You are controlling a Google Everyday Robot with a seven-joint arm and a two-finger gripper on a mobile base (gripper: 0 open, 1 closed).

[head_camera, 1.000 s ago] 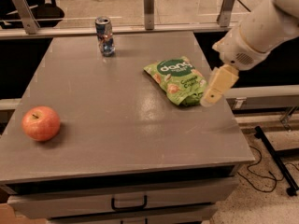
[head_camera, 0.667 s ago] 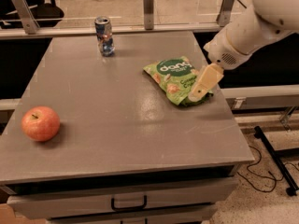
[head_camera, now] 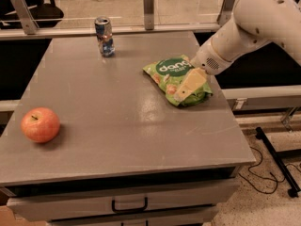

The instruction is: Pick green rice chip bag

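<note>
- The green rice chip bag (head_camera: pixel 169 72) lay flat on the right rear part of the grey worktop (head_camera: pixel 117 107), logo side up and near the right edge.
- The cream-coloured hand (head_camera: pixel 187 86), at the end of the white arm (head_camera: pixel 254 22) reaching in from the right, was low over the bag's near-right half and hid part of it.
- The hand was still fairly wide open and closing; whether it was already touching the bag could not be told from this angle.
- The step in hand looked like the last approach before the grasp, with the bag not yet lifted.
- To do it well, the hand likely needed to come straight down onto a raised, crinkled part of the bag, not the flat middle, so there was a fold to pinch.
- A light bag like this would probably slide if pushed sideways, and the worktop edge was close on that side, so downward pressure seemed safer than a sweep.
- Closing should be firm enough to hold the slippery film, though the chips inside could crush under a hard squeeze.
- The lift was best kept vertical at first, to check the bag came up with the hand.
- The apple (head_camera: pixel 40 125) at the front left and the can (head_camera: pixel 104 36) at the rear stood well apart from the bag and posed no obstacle.
</note>
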